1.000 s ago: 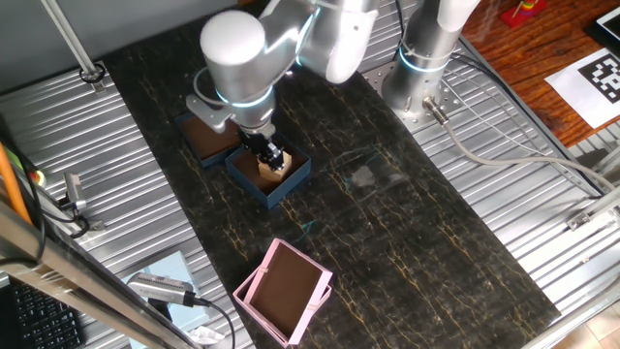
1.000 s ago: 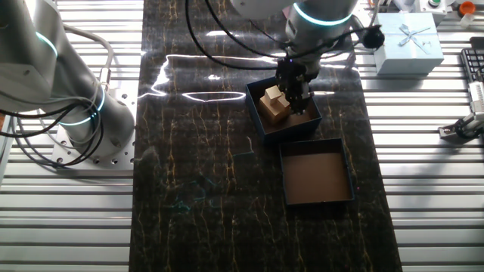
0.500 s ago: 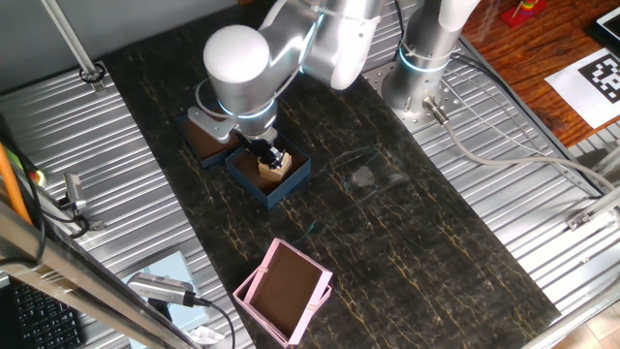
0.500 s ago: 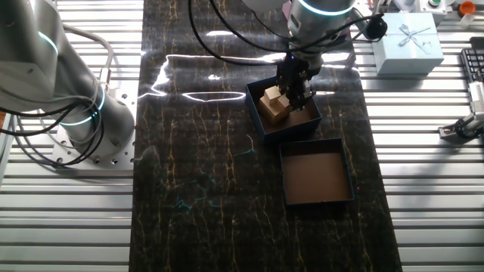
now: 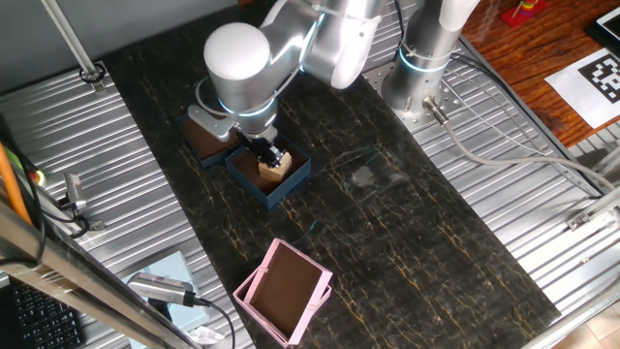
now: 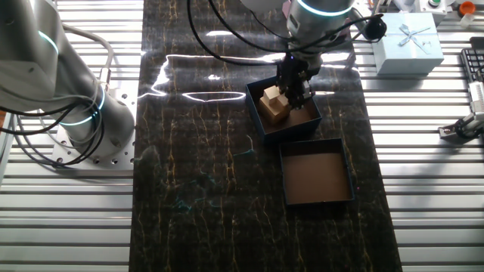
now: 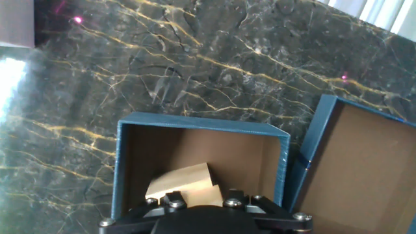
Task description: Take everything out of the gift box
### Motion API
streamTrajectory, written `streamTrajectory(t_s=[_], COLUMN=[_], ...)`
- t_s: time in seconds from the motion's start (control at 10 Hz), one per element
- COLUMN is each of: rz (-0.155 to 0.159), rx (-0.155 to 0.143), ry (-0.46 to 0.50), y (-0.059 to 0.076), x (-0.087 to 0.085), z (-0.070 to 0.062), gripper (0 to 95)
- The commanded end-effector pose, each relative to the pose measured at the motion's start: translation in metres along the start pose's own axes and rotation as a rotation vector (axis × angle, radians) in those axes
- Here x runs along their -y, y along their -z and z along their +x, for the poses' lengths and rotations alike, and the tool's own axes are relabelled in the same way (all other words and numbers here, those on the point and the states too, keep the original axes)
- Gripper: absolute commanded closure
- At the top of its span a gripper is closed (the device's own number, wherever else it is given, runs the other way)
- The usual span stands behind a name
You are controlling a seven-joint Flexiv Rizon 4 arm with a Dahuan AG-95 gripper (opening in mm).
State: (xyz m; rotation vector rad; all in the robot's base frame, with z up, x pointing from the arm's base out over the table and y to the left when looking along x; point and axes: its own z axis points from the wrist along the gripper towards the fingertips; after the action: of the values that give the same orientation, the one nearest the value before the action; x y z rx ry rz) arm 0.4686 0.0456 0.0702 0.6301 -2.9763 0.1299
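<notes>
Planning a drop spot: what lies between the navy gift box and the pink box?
Only bare dark marble tabletop between navy gift box and pink box, in one fixed view.

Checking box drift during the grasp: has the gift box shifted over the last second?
No. In both fixed views the gift box sits in the same spot beside the lid, with its corners on the same marble veins.

Open navy gift box (image 6: 283, 110) upright on the dark table, tan wooden blocks (image 6: 273, 105) inside.
</notes>
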Motion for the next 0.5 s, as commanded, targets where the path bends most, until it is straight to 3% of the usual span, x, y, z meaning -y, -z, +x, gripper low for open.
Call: streamTrajectory(t_s=[0.1, 0.3, 0.5], rz=[-0.001, 0.001, -0.005], rx=[0.001, 0.007, 0.013], ry=[-0.004, -0.006, -0.056], y=[0.002, 0.017, 0.04], x=[0.001, 0.004, 0.012], z=[0.0, -0.003, -0.022], gripper=[95.0, 95.0, 95.0])
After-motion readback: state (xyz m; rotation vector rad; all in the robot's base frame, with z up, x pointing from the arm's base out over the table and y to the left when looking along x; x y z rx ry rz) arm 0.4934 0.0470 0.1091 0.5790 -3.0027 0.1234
